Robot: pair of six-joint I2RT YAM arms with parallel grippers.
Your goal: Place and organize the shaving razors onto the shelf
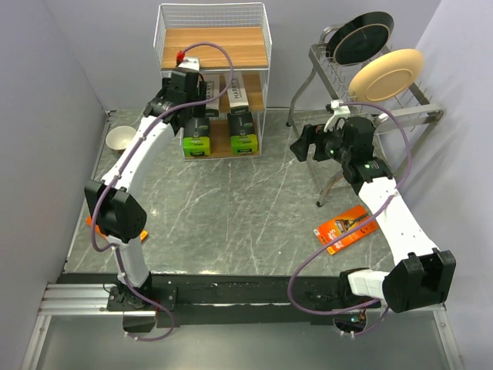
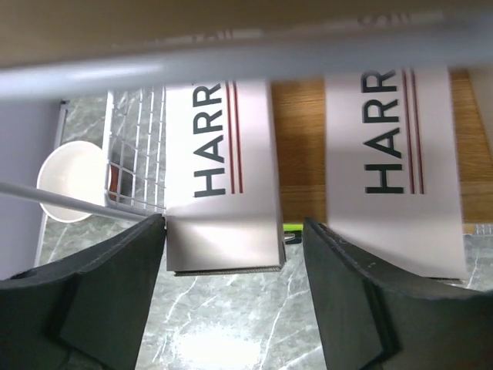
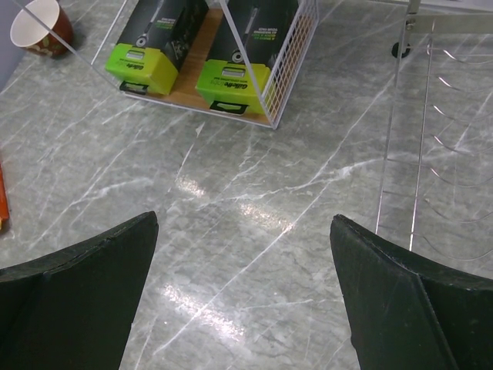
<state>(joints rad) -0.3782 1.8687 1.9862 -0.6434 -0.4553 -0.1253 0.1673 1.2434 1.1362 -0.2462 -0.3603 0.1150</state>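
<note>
**Top external view.** The shelf (image 1: 212, 77) stands at the far side of the counter (image 1: 231, 208). On its bottom tier lie the left black-and-green razor box (image 1: 197, 137) and the right black-and-green razor box (image 1: 242, 135), side by side with their green ends facing the arms. The left tool (image 1: 199, 91) is at the front of the middle tier; its state cannot be told from here. The right tool (image 1: 304, 146) hangs above the counter to the right of the shelf, fingers apart. An orange razor pack (image 1: 348, 229) lies flat on the counter beside the right arm, well apart from the shelf. A paper cup (image 1: 119, 139) sits left of the shelf. A dish rack (image 1: 385, 108) at far right holds a black plate (image 1: 362, 37) and a beige plate (image 1: 387, 73).

**Left wrist view.** The left HARRY'S box (image 2: 223, 154) and the right HARRY'S box (image 2: 393, 154) lie parallel on the wooden middle tier, a strip of wood between them. The left tool is spread on either side of the left box's near end. One finger is at the box's edge, and a clear gap shows at the other, so there is no pinch.

**Right wrist view.** The right tool is spread wide with nothing between the fingers and only bare counter below. Both black-and-green boxes are visible on the bottom tier ahead.
</note>
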